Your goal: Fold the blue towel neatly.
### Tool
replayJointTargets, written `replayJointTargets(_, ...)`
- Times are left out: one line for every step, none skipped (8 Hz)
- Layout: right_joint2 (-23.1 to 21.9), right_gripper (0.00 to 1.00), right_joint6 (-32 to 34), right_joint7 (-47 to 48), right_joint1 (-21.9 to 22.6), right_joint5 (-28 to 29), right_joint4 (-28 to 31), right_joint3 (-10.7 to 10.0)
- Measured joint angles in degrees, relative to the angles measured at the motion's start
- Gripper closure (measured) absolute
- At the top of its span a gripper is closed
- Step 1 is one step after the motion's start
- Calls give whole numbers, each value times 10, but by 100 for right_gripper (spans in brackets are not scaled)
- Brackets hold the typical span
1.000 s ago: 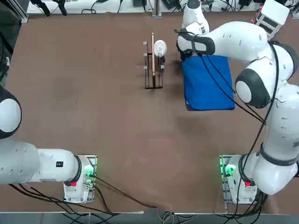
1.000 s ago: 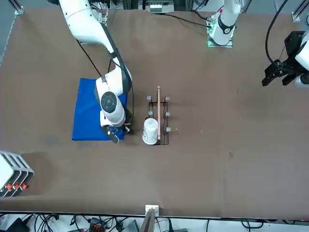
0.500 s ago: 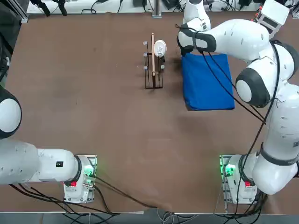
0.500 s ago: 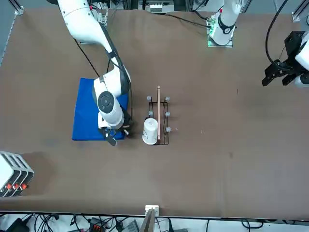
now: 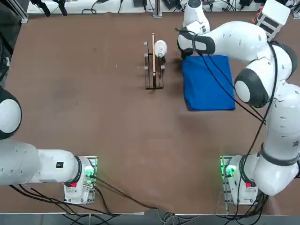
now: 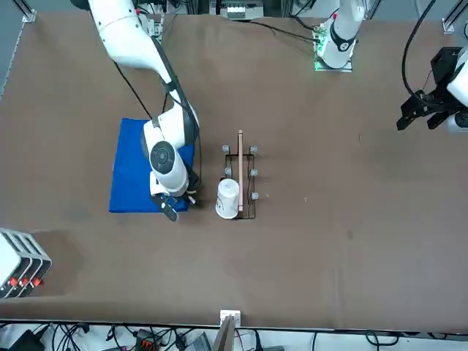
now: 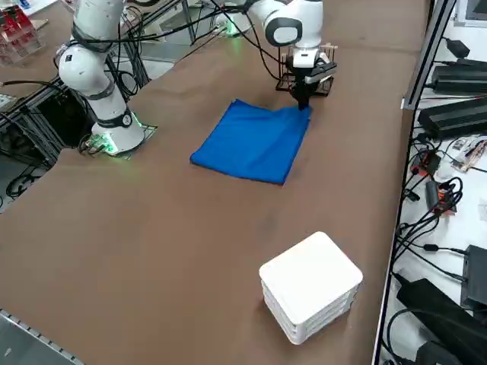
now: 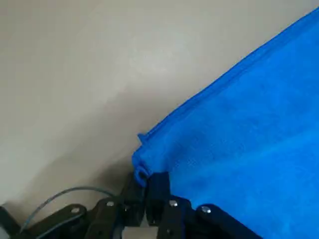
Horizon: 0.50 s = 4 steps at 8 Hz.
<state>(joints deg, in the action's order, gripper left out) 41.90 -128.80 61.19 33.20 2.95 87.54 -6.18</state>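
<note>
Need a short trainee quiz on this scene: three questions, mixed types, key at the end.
1. Multiple choice: where are the right gripper's jaws? A) at a corner of the blue towel; B) at the white cup; C) at the white box.
2. True or false: in the front view, the cup stands between the towel and the upright wooden stick.
3. Fill in: the top of the box is coloured ____.

Key: 1 A; 2 true; 3 white.
</note>
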Motion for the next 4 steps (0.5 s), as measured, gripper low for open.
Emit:
replayJointTargets(9, 83, -8, -7, 2, 0, -1, 1)
replayJointTargets(14, 67, -10, -12, 2, 0, -5, 1)
replayJointTargets(14, 49, -9, -13, 2, 0, -12, 1)
replayJointTargets(12, 29, 16, -14, 2, 0, -33, 1)
